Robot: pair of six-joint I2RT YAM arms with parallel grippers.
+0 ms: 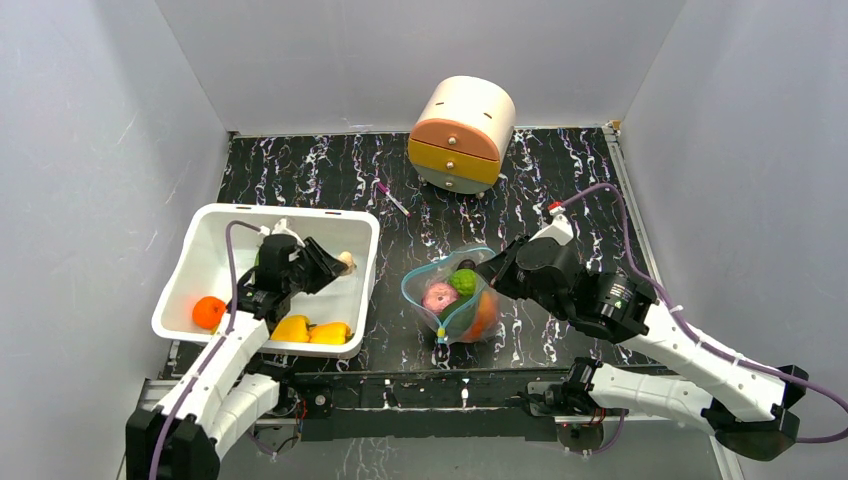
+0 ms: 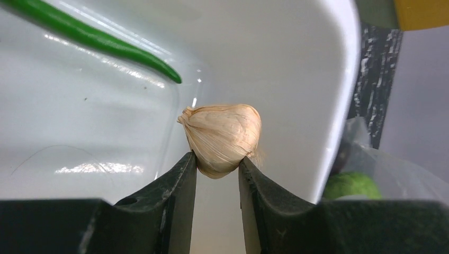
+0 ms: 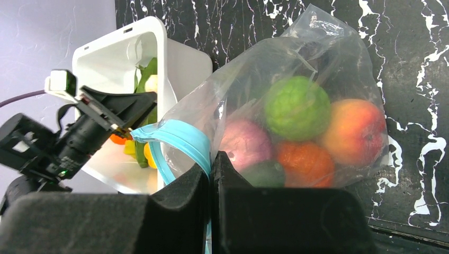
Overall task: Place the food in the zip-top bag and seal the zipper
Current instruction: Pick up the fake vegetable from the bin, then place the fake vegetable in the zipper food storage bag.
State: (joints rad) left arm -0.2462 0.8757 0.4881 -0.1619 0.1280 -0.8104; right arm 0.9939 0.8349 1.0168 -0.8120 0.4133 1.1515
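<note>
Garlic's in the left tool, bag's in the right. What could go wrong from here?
The left tool pinches the garlic only by its lower end, at the very tips; it could slip out in transit.
The bag already looks crowded with fruit, so the garlic may catch at the mouth.
The right tool holds only a bit of rim, which might pull free.

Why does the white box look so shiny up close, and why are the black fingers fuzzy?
Left wrist view: the white tub has glare streaks on its glossy wall; the garlic bulb is sharp, while the left end effector sits too near the lens and blurs. Right wrist view: the right end effector blurs likewise, and the zip-top bag glints. Top view: even light, soft shadows.
</note>
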